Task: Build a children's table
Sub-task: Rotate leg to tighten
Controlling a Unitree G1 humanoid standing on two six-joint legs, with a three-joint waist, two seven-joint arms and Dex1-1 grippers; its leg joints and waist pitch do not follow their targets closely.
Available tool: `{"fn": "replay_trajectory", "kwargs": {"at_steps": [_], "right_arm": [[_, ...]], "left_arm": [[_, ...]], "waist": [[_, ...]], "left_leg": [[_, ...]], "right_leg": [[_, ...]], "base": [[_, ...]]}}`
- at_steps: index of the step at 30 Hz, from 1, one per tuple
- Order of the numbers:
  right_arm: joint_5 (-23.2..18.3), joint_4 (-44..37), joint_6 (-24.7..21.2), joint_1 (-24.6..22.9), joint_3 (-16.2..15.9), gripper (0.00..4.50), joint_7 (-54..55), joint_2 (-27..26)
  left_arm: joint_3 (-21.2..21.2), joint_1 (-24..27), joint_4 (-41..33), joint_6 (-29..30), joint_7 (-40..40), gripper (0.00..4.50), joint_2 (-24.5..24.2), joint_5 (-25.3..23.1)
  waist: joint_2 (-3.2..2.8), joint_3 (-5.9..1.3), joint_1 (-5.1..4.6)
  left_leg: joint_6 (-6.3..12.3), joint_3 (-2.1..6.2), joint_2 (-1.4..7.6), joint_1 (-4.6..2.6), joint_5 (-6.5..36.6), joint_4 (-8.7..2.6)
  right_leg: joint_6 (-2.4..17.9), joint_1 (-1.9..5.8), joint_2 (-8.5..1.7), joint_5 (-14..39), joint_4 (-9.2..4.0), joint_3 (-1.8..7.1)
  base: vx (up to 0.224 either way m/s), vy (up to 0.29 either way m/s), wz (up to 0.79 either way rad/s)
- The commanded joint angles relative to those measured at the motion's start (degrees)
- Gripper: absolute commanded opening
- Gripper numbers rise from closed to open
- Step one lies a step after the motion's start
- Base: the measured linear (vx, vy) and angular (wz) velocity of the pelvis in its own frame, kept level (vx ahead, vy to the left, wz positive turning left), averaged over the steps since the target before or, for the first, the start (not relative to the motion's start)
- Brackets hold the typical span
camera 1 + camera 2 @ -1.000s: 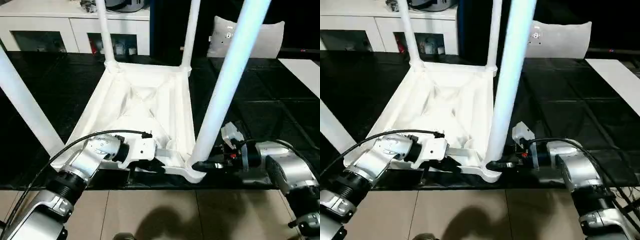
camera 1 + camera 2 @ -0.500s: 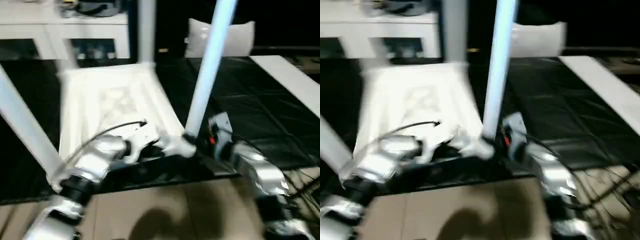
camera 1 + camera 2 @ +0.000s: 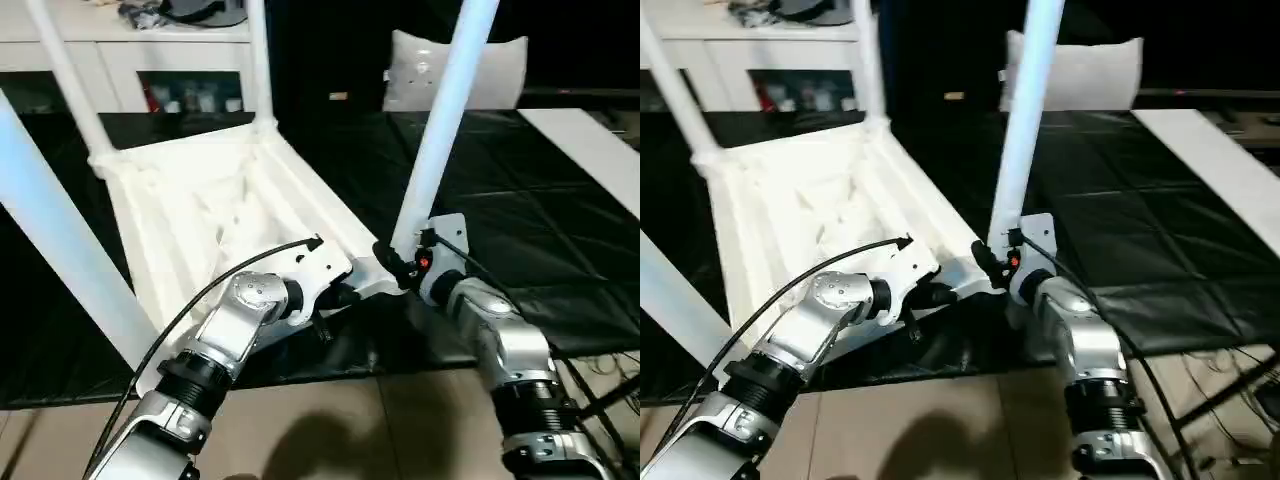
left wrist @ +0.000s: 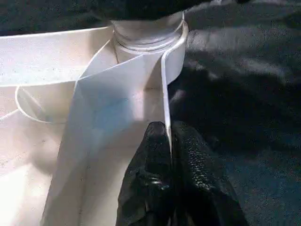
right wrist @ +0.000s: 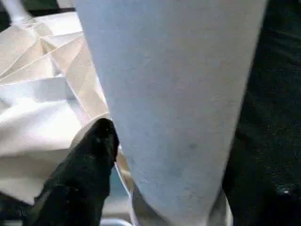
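The white children's table lies upside down on the black mat, its ribbed underside point(image 3: 200, 200) facing up. All of its legs stand in the corner sockets, the near right leg point(image 3: 445, 120) and the near left leg point(image 3: 60, 250) closest to me. My left gripper point(image 3: 338, 296) is shut on the thin rim point(image 4: 164, 84) beside the near right corner socket, its fingers point(image 4: 155, 155) pinching the edge. At the foot of the near right leg point(image 5: 178, 94), my right gripper point(image 3: 392, 262) is shut around it, with one finger point(image 5: 94, 155) against the socket.
A white cabinet with glass doors point(image 3: 130, 70) stands behind the table, and a pale grey cushion point(image 3: 430, 70) leans at the back right. A white board point(image 3: 590, 150) lies on the mat at the right. Tiled floor point(image 3: 400, 430) runs along the near edge, with cables at the lower right.
The table has turned, its far end swinging to the left and its near right corner moving away from me. Both grippers kept their hold. The head view shifted as well.
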State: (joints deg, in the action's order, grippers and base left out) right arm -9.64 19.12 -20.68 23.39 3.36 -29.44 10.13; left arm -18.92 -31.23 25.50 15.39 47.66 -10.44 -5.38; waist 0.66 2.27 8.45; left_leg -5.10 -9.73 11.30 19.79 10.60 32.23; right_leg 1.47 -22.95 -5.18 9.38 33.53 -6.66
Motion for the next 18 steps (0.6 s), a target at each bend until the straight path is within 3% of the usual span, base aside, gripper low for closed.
{"fn": "replay_trajectory", "kwargs": {"at_steps": [1,4,7,8,10,11,15,18], "right_arm": [[-0.51,-0.96,0.95,-0.55,0.28,3.66,-2.51,1.89],[-1.06,-0.19,2.36,-0.18,0.38,3.94,-8.61,6.33],[-1.28,0.08,4.12,0.01,-2.07,4.16,-18.34,12.44],[-2.14,0.19,4.12,0.35,-2.67,4.37,-22.31,14.13],[-2.39,0.29,4.4,0.54,-3.29,4.41,-24.84,15.25],[-1.1,0.67,5.53,0.78,-6.1,4.41,-30.1,18.22],[-1.7,1.65,5.91,1.46,-8.15,4.41,-36.76,20.37],[-2.24,2.17,7.19,1.91,-8.79,4.05,-39.34,20.65]], "left_arm": [[-1.27,0.48,0.14,-2.5,2.44,0.0,-1.08,-0.56],[-2.42,0.38,0.59,-4.9,5.4,0.0,-3.84,-1.19],[-4.04,0.25,1.13,-9.2,10.59,0.0,-6.89,-1.06],[-4.75,0.21,1.36,-10.85,12.7,0.0,-7.89,-0.99],[-5.28,0.18,1.49,-11.73,14.05,0.0,-8.49,-1.0],[-6.57,0.06,1.87,-14.76,16.97,0.0,-9.81,-1.27],[-7.62,-0.31,2.71,-18.87,20.69,0.0,-10.93,-0.57],[-8.11,-0.19,2.23,-19.96,23.95,0.0,-11.81,0.5]], "waist": [[0.19,-3.57,0.09],[0.31,-3.6,0.2],[0.3,-3.49,0.44],[-0.1,-3.48,0.65],[0.11,-3.46,0.76],[0.08,-3.49,1.08],[0.45,-3.5,1.4],[0.43,-3.48,1.58]], "left_leg": [[2.79,0.27,1.8,0.21,7.88,-3.16],[3.19,0.36,1.87,0.39,7.92,-3.07],[3.5,0.32,2.03,0.27,8.85,-3.01],[3.71,0.33,2.02,0.23,9.3,-2.96],[3.89,0.25,2.08,0.25,9.64,-2.91],[3.76,0.36,2.1,0.31,9.22,-2.91],[4.09,0.18,2.09,0.38,9.05,-2.72],[3.9,0.2,2.22,0.36,9.52,-2.7]], "right_leg": [[7.56,3.45,-3.91,11.2,-3.52,3.41],[7.65,3.52,-3.9,11.37,-3.36,3.27],[7.82,3.38,-3.97,12.35,-3.46,3.3],[7.85,3.38,-3.97,12.6,-3.52,3.29],[7.93,3.38,-3.91,12.57,-3.55,3.29],[8.16,3.46,-3.98,12.74,-3.45,3.19],[8.5,3.46,-3.93,13.06,-3.34,3.17],[8.68,3.31,-4.07,14.39,-3.37,3.17]], "base": [[0.0,0.0,0.0],[0.0,0.0,0.0],[0.0,0.0,0.0],[0.0,0.0,0.0],[0.0,0.0,0.0],[0.0,0.0,0.0],[0.0,0.0,0.0],[0.0,0.0,0.0]]}}
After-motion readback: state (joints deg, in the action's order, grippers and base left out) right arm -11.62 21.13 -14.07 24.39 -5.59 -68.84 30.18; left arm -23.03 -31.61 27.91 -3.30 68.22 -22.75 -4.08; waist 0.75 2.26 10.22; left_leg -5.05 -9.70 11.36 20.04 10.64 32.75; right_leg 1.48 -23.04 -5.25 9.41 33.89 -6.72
